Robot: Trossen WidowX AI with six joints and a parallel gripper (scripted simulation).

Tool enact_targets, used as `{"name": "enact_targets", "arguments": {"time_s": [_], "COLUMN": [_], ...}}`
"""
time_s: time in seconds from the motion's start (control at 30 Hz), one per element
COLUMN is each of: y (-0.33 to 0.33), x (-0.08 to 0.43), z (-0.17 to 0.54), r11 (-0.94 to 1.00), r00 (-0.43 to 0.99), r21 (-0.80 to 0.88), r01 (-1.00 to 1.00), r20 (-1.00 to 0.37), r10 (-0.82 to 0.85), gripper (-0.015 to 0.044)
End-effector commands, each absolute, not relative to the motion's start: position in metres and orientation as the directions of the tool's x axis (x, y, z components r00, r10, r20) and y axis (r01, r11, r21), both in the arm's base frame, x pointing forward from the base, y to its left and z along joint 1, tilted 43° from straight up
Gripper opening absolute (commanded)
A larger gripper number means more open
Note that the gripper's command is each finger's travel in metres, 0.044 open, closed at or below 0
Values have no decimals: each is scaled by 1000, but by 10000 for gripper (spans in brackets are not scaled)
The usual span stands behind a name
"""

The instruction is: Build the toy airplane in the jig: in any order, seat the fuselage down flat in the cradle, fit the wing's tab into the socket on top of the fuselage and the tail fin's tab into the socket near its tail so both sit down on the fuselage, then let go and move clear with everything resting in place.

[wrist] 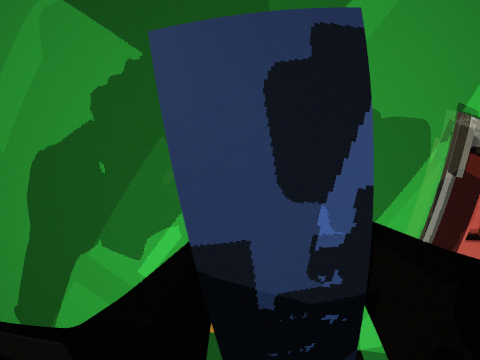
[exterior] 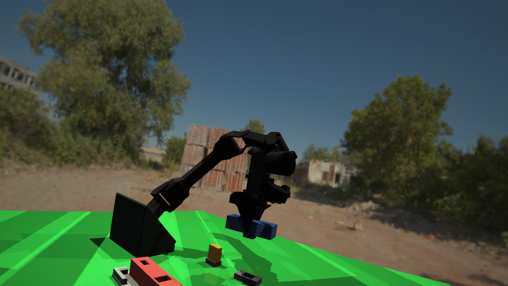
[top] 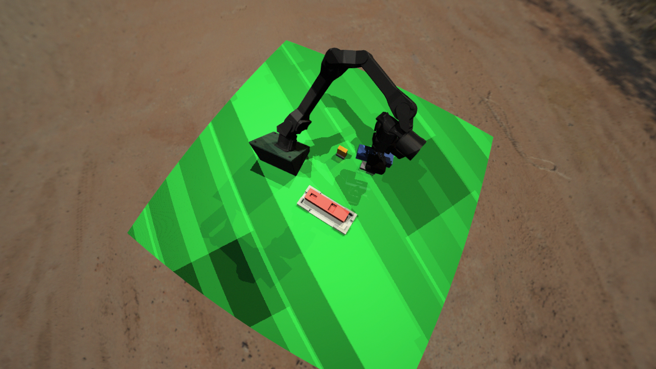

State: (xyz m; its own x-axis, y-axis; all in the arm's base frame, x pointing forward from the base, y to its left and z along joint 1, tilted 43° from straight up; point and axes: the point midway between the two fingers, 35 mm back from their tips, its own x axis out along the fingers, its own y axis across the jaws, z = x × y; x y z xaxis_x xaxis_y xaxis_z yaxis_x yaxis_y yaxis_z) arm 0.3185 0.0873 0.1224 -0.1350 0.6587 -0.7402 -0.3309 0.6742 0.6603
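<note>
My gripper (top: 376, 161) (exterior: 250, 226) (wrist: 276, 238) is shut on the middle of the blue wing (top: 364, 152) (exterior: 266, 229) (wrist: 215, 125) and holds it roughly level in the air. In the exterior view a small block, apparently its tab, shows under the wing. The red fuselage (top: 322, 202) (exterior: 151, 272) (wrist: 452, 220) lies lengthwise in the pale cradle (top: 345, 229) (wrist: 442, 195), both top sockets open; whether it is fully down is hard to tell. The orange tail fin (top: 342, 149) (exterior: 214, 253) stands upright in a small holder (exterior: 213, 263), apart from the fuselage.
A hollow, empty holder (exterior: 247, 278) sits below the raised wing, beside the fin's holder. The arm's dark base (top: 280, 154) (exterior: 136, 227) stands left of the fin, behind the cradle. Patchy shadows cross the green table top (top: 357, 275).
</note>
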Motion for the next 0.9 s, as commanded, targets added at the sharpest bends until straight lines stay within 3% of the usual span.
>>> {"name": "enact_targets", "arguments": {"time_s": [0.0, 0.87], "y": [77, 22], "x": [321, 326], "z": [110, 45], "r11": [656, 429], "r00": [-135, -131], "r21": [644, 495], "r01": [-394, -756], "r20": [-746, -756], "r10": [652, 641], "gripper": [0, 0]}}
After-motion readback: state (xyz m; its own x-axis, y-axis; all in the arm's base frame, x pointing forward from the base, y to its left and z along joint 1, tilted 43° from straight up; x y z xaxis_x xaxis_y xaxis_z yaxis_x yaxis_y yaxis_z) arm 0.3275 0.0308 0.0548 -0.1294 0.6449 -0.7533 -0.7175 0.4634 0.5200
